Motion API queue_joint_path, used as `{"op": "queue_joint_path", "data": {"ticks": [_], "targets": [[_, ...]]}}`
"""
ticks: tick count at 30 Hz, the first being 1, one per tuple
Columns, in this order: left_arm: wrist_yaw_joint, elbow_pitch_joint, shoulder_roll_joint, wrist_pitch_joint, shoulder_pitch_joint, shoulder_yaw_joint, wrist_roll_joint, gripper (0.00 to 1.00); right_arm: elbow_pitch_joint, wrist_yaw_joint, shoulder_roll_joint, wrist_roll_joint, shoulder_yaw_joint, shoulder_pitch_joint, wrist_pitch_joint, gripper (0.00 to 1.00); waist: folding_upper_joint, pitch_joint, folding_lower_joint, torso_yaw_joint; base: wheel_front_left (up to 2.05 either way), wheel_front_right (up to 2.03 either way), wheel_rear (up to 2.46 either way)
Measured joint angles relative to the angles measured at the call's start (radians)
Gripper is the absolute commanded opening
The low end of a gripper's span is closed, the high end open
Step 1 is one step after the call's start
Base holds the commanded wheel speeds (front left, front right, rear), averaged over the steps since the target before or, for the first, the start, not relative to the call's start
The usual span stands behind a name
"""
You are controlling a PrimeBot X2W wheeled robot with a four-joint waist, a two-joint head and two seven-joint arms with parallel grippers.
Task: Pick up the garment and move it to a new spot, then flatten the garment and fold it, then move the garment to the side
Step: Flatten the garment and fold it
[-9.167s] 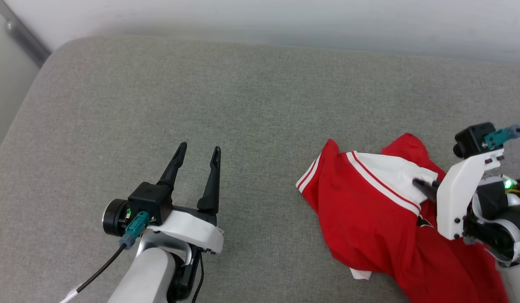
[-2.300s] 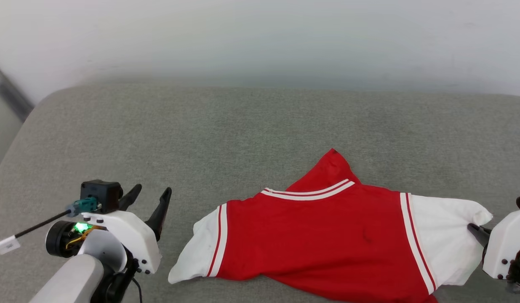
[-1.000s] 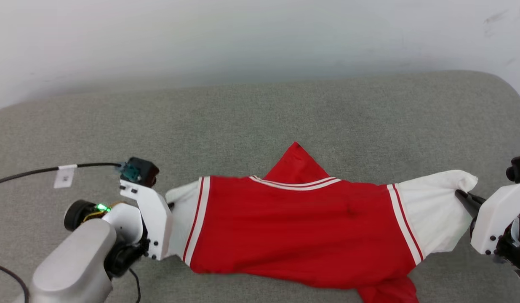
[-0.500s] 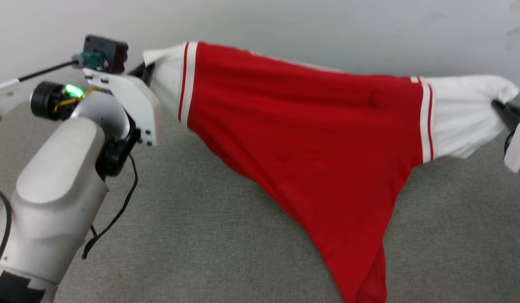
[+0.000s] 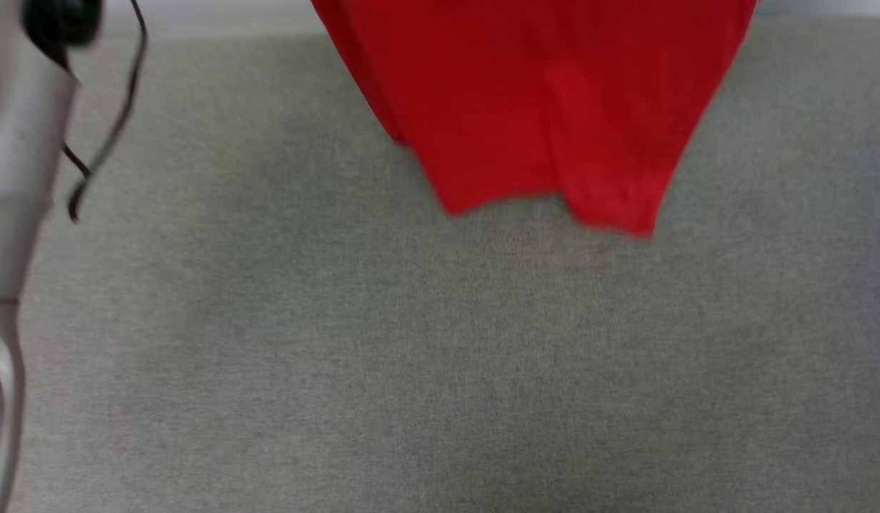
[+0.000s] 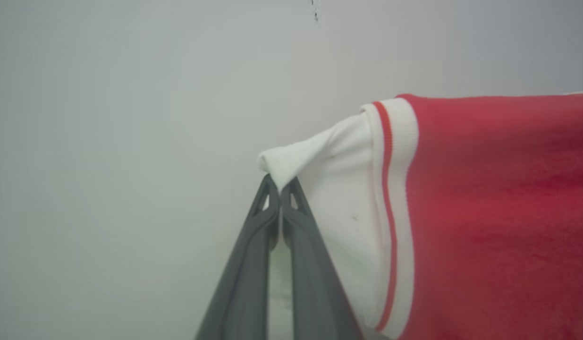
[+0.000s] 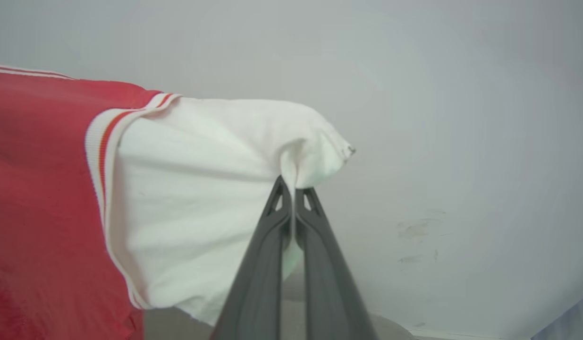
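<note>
The red garment (image 5: 539,107) hangs in the air from the top of the head view, its lower hem above the grey cushion (image 5: 411,370). In the left wrist view my left gripper (image 6: 279,182) is shut on the tip of one white end panel of the garment (image 6: 348,198), with the red body stretching off to the right. My right gripper (image 7: 293,184) is shut on the bunched edge of the other white panel of the garment (image 7: 201,189), red cloth to its left. The garment is held spread between the two grippers before a pale wall.
My pale left forearm (image 5: 12,178) with a dangling black cable (image 5: 105,135) runs down the left edge of the head view. The grey cushion spreads wide beneath the hanging cloth. A plain pale wall (image 6: 130,118) stands behind.
Both grippers have lifted the garment off the cushion and raised it high; it now hangs free. The head view has shifted downward, so the grippers have left its top.
</note>
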Motion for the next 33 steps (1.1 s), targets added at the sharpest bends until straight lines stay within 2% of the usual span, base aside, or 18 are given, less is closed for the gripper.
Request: {"op": "queue_joint_path", "data": {"ticks": [7,15,26,33], "targets": [[-0.012,0.049,0.008,-0.094,-0.179,0.036,0.023,0.00,0.055,0.000,-0.017,-0.033,0.035,-0.232,-0.135,0.00,0.0000,0.116,0.0001,-0.020,0.00,0.00,0.00],[-0.025,0.085,0.025,-0.157,-0.311,0.062,0.026,0.00,0.106,0.000,-0.025,0.002,0.112,-0.390,-0.198,0.00,0.0000,0.221,0.0000,-0.050,0.00,0.00,0.00],[-0.067,0.196,-0.025,-0.219,-0.271,0.069,-0.022,0.00,0.174,0.000,-0.040,0.087,0.247,-0.393,-0.234,0.00,0.0000,0.347,0.0001,-0.042,0.00,0.00,0.00],[-0.108,0.268,-0.051,-0.261,-0.185,0.084,-0.059,0.00,0.220,0.000,-0.026,0.150,0.327,-0.325,-0.261,0.00,0.0000,0.351,0.0001,-0.031,0.00,0.00,0.00]]}}
